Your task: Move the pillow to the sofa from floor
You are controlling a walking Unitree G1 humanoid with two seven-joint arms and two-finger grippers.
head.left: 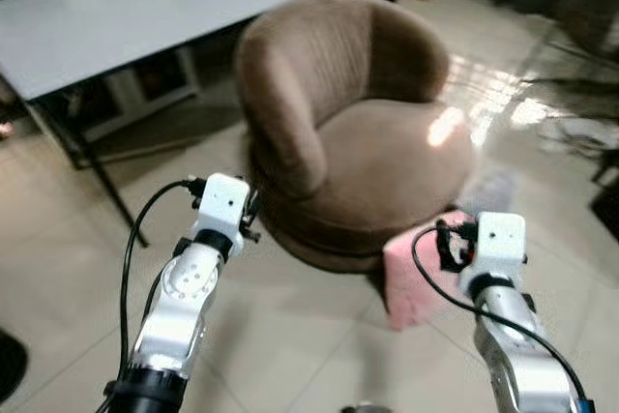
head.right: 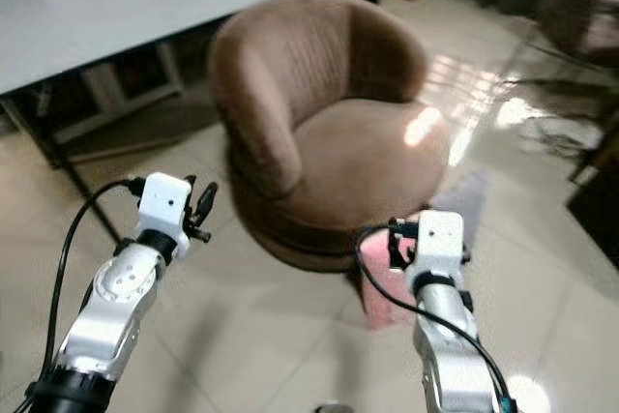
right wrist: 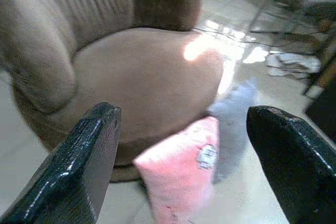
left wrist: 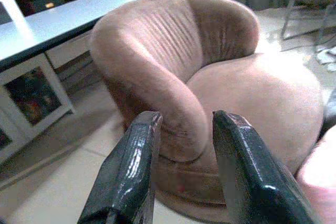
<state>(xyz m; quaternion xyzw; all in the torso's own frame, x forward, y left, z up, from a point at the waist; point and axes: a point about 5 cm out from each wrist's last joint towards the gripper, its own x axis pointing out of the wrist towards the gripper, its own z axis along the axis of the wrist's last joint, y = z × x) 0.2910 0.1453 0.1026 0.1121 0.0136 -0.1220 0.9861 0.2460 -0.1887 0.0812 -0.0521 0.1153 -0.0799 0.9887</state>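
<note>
silver forearms reach forward over pale floor tiles [head.left: 290,336], with open tile between them and around both wrists. left gripper [left wrist: 181,169] hovers near the sofa's [head.left: 358,132] left arm edge, its fingers [left wrist: 128,171] a little apart with nothing between them. right gripper [right wrist: 184,156] hangs in front of the pillow [right wrist: 181,169], its fingers [right wrist: 79,166] spread wide and gripping nothing.

the pillow is pink, soft and squarish, with a small pale patch or label on its face. it stands on edge on the floor, leaning at the front right of the sofa's round base, touching or just beside it; which one is unclear. a grey-blue cushion [right wrist: 233,121] stands just behind it, also against the base.

the sofa is a round brown tub chair with a ribbed, curved back and a bare seat lit by a bright spot of light. shiny floor opens to its right, with cables and pale clutter [head.left: 580,128] lying well apart near the edge of view.

behind the sofa, a long light-grey desk [head.left: 145,7] runs across, its thin black leg [head.left: 106,181] standing on the tiles to the left. a low white cabinet [left wrist: 31,98] sits under it.
</note>
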